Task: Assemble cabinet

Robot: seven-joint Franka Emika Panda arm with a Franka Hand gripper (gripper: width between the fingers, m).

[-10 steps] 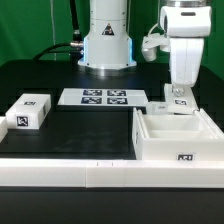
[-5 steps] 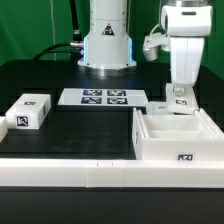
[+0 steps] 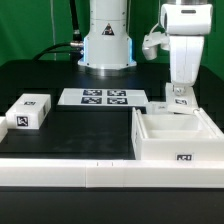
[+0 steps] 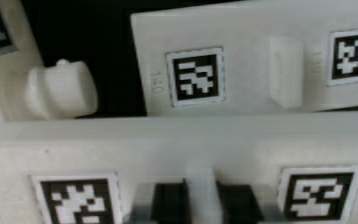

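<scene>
The large white cabinet body (image 3: pixel 176 136) stands open-topped at the exterior view's right, with a tag on its front. My gripper (image 3: pixel 180 90) points straight down just behind it, onto a small white tagged cabinet piece (image 3: pixel 181 98). In the wrist view the dark fingertips (image 4: pixel 169 202) stand close together with a thin white strip of that piece (image 4: pixel 87 150) between them, so the gripper (image 4: pixel 202 198) is shut on it. Beyond it lies another white tagged part (image 4: pixel 247 60) with a round knob (image 4: pixel 60 88). A smaller white tagged block (image 3: pixel 27 111) sits at the exterior view's left.
The marker board (image 3: pixel 103 97) lies flat in front of the arm's base (image 3: pixel 107 45). A white rail (image 3: pixel 100 172) runs along the table's front edge. Black table surface (image 3: pixel 85 128) lies between the small block and the cabinet body.
</scene>
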